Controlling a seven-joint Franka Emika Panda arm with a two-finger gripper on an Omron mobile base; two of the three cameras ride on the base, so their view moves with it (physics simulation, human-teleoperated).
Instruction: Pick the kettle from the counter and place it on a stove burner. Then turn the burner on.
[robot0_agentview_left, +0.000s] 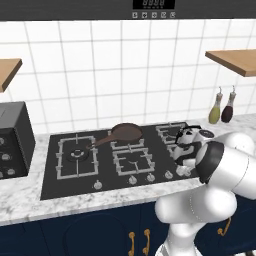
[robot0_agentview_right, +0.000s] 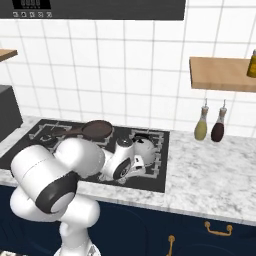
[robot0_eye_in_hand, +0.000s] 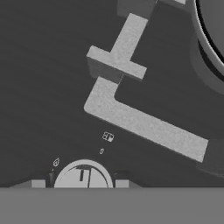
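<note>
Kettle (robot0_agentview_right: 143, 146), just one, is sitting on the cooktop's (robot0_agentview_left: 50, 181) right front burner. We are hovering our gripper (robot0_eye_in_hand: 80, 181) over a front knob (robot0_eye_in_hand: 83, 176); its opening we cannot tell. One frying pan (robot0_agentview_left: 125, 132), two bottles (robot0_agentview_left: 222, 107) are standing nearby.

A black glass cooktop (robot0_eye_in_hand: 48, 78) spreads under the camera. Across it runs a grey cast metal pan-support grate (robot0_eye_in_hand: 144, 124): one long bar slants from the middle toward the right edge, and a shorter arm with a crosspiece climbs from it toward the top edge. At the bottom edge, just below the grate's bend, sits a round silver metal control knob (robot0_eye_in_hand: 84, 175) with a dark pointer mark, small white printed symbols beside it. In the top right corner curves a grey round rim, too cropped to identify.
</note>
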